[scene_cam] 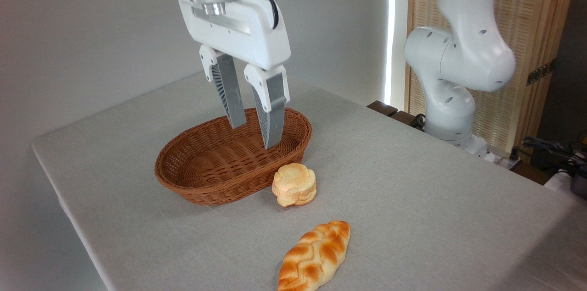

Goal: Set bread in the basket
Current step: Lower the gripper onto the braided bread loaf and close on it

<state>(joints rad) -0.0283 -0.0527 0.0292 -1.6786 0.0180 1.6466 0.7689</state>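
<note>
The bread (315, 255), a long braided golden-orange loaf, lies on the grey cloth near the front edge. The oval brown wicker basket (192, 185) sits behind it to the left, with nothing inside. My gripper (255, 136) hangs high above the table in front of the basket, its two grey fingers (231, 98) apart and nothing between them. It is well above the loaf, not touching it.
A small pale flower-shaped bun (294, 184) rests against the basket's front right side. The arm's white base (451, 75) stands at the table's back right, with cables (550, 149) beyond it. The table's left edge (69, 199) runs near the basket.
</note>
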